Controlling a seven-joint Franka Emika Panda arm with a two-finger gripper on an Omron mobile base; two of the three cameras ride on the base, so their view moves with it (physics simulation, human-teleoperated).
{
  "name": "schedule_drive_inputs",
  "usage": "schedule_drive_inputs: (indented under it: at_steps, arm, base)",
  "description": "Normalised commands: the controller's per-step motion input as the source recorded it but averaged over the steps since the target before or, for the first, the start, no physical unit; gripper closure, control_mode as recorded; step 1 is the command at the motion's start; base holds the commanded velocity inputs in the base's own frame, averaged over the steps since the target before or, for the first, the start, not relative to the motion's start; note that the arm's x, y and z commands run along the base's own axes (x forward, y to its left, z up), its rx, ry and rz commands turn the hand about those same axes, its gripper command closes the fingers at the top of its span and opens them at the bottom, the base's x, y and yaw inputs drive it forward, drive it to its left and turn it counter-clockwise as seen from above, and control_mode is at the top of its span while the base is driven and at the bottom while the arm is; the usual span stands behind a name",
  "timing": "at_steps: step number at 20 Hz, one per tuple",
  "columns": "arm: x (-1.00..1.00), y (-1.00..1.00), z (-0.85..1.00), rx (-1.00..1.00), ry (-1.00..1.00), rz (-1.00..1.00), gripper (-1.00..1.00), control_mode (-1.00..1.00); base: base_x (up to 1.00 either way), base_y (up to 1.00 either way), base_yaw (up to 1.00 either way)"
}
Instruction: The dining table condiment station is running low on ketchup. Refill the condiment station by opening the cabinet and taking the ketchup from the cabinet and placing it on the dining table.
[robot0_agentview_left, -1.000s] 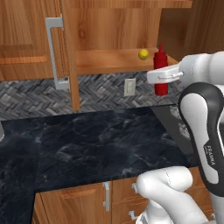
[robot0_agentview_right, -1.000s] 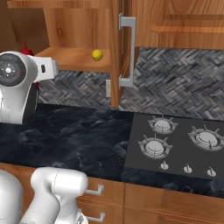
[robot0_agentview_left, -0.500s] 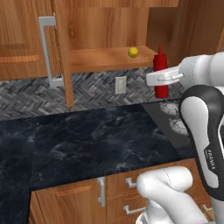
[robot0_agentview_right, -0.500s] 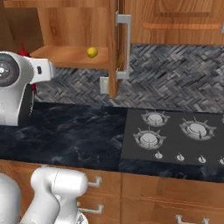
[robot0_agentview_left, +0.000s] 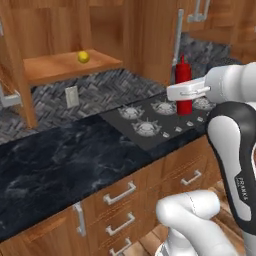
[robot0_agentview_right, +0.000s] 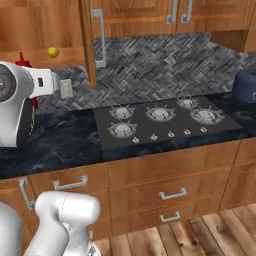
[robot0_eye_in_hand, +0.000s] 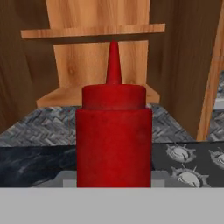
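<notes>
Jaws grasp the ketchup (robot0_agentview_left: 183, 85) upright at the right of the left base view, held in the air in front of the gas hob (robot0_agentview_left: 162, 120), well clear of the open cabinet (robot0_agentview_left: 60, 60) at upper left. If the base turns sharply toward the dining table, the bottle could slip in the grip or clip the cabinet door (robot0_agentview_right: 92, 35), I judge.

Evenly lit rendered scene, soft and slightly blurry throughout; faint sheen on the black counter (robot0_agentview_left: 75, 155); no hard shadows or glare.
</notes>
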Motion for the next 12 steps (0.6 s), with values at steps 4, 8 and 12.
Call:
schedule_drive_inputs:
  at_steps: [4,8,12]
  arm:
    - [0.00,0.00,0.00,0.00,0.00,0.00,1.00,1.00]
    - [0.00,0.00,0.00,0.00,0.00,0.00,1.00,1.00]
    - [0.00,0.00,0.00,0.00,0.00,0.00,1.00,1.00]
  base:
    - [-0.62,0.00,-0.79]
    - [-0.42,0.00,-0.86]
    - [-0.13,0.00,-0.92]
